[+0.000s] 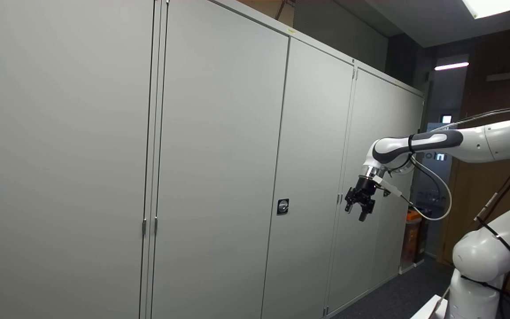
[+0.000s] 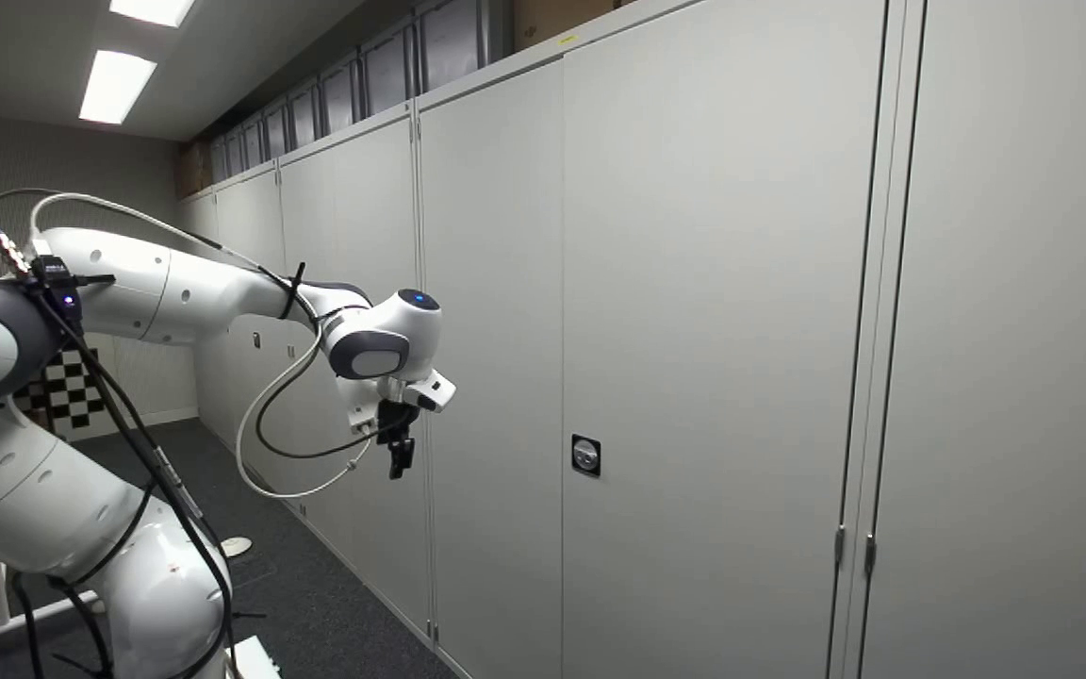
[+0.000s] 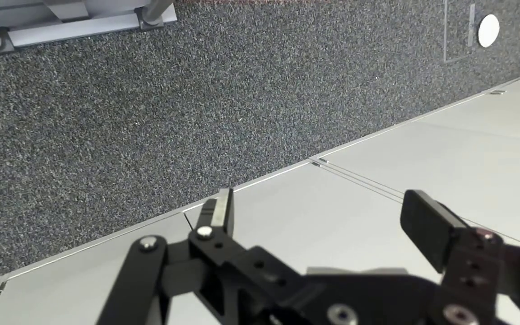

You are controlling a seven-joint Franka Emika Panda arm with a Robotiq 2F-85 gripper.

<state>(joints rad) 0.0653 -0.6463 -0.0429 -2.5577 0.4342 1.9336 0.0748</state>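
The claw (image 1: 356, 212) is spread wide and nothing sits between its fingers (image 3: 424, 223); past them, the wrist view shows only the pale face of the cabinet (image 3: 282, 230) and, beyond the tips, carpet (image 3: 151, 135). It hangs from the arm (image 1: 436, 141) with its tips slanting down, and appears to touch nothing.

The cabinet is the nearest thing, rising beside the claw with its doors looking shut. A round metal handle (image 1: 283, 206) in a dark square plate stands well apart from the claw, off to its side and at much the same level in both exterior views (whether each shows the very same handle, I can't be sure). Farther out past the tips, a white disc (image 3: 489, 30) lies on the carpet.

As for the step in hand, I'd judge it to be free positioning, ahead of any contact. Reaching the handle would call for a sideways shift along the cabinet, then a turn of the tips away from the floor and toward the door, with the claw left spread until its fingers are either side of the metal. The final approach ought to be slow, since the flat door leaves little to catch hold of.
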